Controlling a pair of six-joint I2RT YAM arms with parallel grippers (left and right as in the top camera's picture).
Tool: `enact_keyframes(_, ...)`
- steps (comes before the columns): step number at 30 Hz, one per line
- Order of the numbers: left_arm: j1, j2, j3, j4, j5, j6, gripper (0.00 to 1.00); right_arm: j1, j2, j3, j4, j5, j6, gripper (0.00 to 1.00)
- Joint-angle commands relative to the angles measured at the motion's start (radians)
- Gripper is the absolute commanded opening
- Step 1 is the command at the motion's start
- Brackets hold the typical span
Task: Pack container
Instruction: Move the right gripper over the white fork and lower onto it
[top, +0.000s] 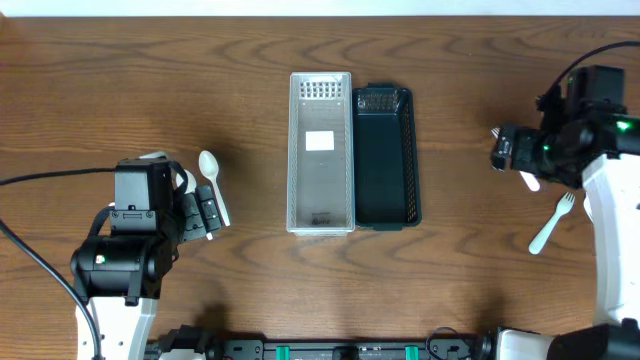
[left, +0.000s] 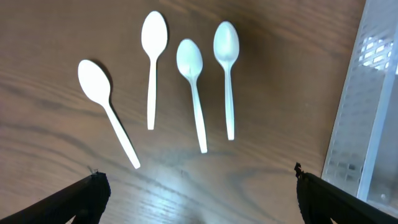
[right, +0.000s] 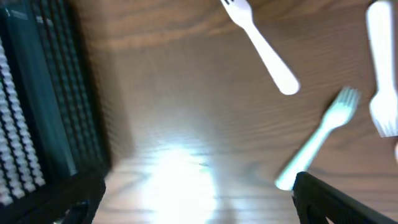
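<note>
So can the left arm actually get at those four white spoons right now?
Probably yes. The left gripper hangs open well above the spoons, which lie flat and apart on bare table with nothing on top of them. The white tray sits off to one side, out of the way.

Clear tray (top: 320, 150) and dark tray (top: 385, 160) touch side by side at middle of bench (top: 250, 100) — no gap between them. Bare wood on both outer sides. Under left claw (left: 196, 180), spread wide: four spoons (left: 189, 62), well spaced, clear tray wall at right. Under right claw (right: 196, 186), also spread: forks (right: 264, 46) loosely scattered — dark tray wall at left.
</note>
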Motion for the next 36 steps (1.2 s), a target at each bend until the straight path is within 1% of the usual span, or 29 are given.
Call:
enact_keyframes(1, -0.002, 0.000, 0.014, 0.005, 0.001, -0.033, 0.98, -0.016, 0.048, 0.046, -0.010, 0.084, -0.186, 0.99)
enact_keyframes(5, -0.002, 0.000, 0.014, 0.017, 0.001, -0.033, 0.98, -0.024, 0.122, 0.166, -0.009, 0.097, -0.341, 0.99)
enact_keyframes(9, -0.002, 0.000, 0.014, 0.017, 0.001, -0.033, 0.98, -0.051, 0.235, 0.316, -0.011, 0.105, -0.411, 0.99)
enact_keyframes(12, -0.002, 0.000, 0.014, 0.016, 0.001, -0.033, 0.98, -0.064, 0.314, 0.382, -0.006, 0.106, -0.452, 0.99)
enact_keyframes(15, -0.002, 0.000, 0.014, 0.017, 0.001, -0.033, 0.98, -0.065, 0.375, 0.389, 0.016, 0.106, -0.528, 0.99)
enact_keyframes(25, -0.002, 0.000, 0.014, 0.021, 0.001, -0.032, 0.98, -0.069, 0.608, 0.389, 0.054, 0.105, -0.549, 0.94)
enact_keyframes(28, -0.002, 0.000, 0.014, 0.025, 0.001, -0.032, 0.98, -0.069, 0.661, 0.389, 0.066, 0.105, -0.549, 0.94)
enact_keyframes(36, -0.002, 0.000, 0.014, 0.028, 0.001, -0.032, 0.98, -0.069, 0.739, 0.389, 0.100, 0.089, -0.534, 0.91)
